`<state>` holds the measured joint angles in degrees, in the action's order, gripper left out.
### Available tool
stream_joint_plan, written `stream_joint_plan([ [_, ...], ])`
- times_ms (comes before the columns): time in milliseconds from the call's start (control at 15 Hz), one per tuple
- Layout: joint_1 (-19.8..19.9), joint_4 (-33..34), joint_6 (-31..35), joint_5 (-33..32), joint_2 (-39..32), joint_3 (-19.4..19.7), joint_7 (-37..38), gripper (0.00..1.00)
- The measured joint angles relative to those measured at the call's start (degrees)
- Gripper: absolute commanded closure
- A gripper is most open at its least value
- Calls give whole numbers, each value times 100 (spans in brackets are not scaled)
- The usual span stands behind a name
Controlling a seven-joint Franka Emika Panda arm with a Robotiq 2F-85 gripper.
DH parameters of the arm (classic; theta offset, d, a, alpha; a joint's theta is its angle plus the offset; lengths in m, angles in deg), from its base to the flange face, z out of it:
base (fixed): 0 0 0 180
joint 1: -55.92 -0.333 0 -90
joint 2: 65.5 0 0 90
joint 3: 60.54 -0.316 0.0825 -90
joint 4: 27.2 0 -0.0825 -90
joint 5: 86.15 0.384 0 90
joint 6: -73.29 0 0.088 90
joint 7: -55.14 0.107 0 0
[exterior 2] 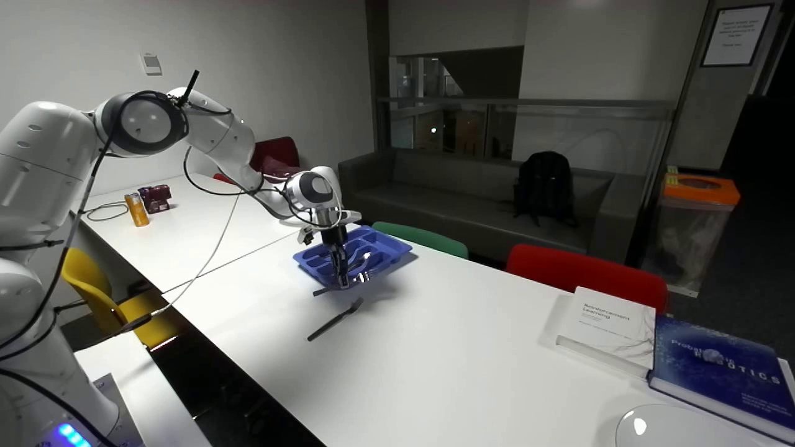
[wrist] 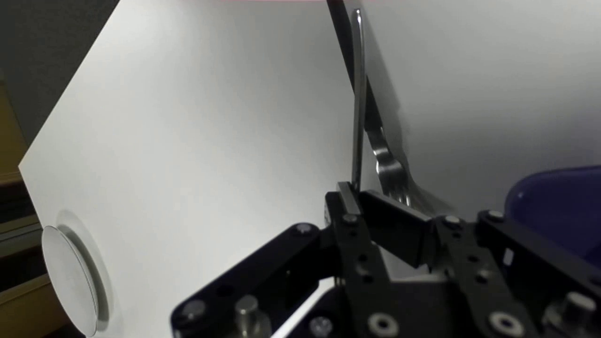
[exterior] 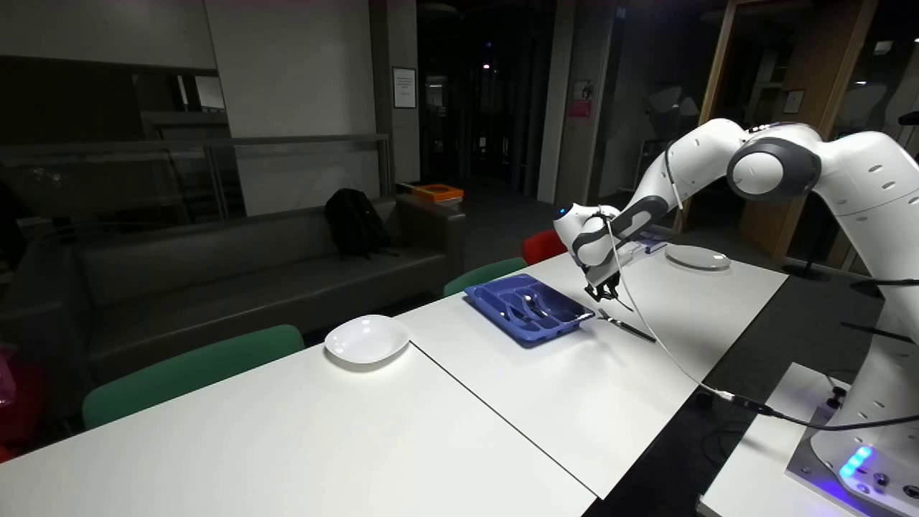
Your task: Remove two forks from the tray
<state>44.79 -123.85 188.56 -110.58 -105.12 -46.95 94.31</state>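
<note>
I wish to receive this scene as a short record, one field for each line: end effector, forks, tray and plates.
end effector: closed on the held fork
held fork: beside the blue tray, not yet released
second fork: lying on the white table, apart from the held one
blue tray: contains other utensils, partly hidden
plates: near plate left of the tray, far plate right of it, in an exterior view

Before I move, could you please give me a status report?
Gripper closed on one fork, held above the table. Black-handled fork lying on the table, outside the tray. Possibly in the way of setting down.
</note>
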Motion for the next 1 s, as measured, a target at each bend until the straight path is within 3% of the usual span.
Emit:
stream_joint_plan([
  [533,89,-808,753,-97,75,97,100,98],
  [1000,92,-1710,1093,-129,596,204,106,98],
])
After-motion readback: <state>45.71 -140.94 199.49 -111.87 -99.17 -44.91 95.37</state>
